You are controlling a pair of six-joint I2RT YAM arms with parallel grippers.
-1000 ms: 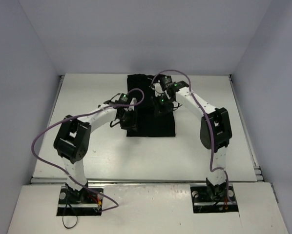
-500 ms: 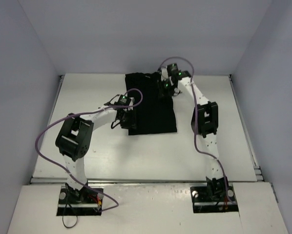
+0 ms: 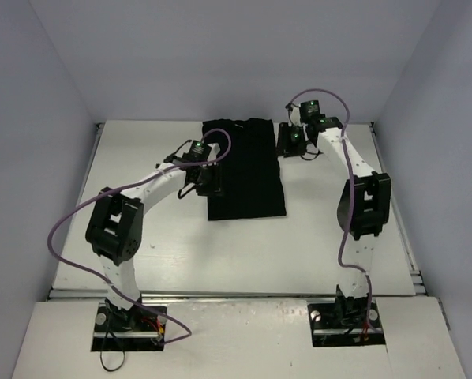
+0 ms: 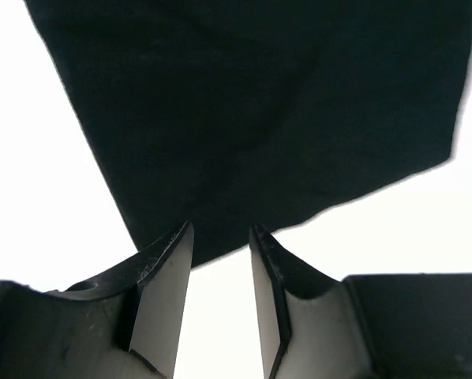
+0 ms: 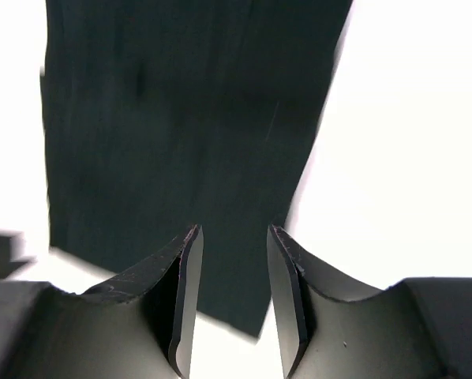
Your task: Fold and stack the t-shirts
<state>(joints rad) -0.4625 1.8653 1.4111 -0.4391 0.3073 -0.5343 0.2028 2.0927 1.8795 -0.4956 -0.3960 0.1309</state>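
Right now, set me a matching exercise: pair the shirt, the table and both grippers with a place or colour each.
1. t-shirt
2. left gripper
3. right gripper
4. table

A. white
B. at the shirt's left edge, open
C. black, lying flat
D. by the shirt's far right corner, open

Pairs: 1-C, 2-B, 3-D, 4-A

One plain black cloth t-shirt (image 3: 246, 170), folded into tall narrow rectangle. Lies flat on white table (image 3: 141, 253), in far middle part, long side running front to back. Far end close to back edge; near hem straight, slightly wider. Smooth, only faint creases.
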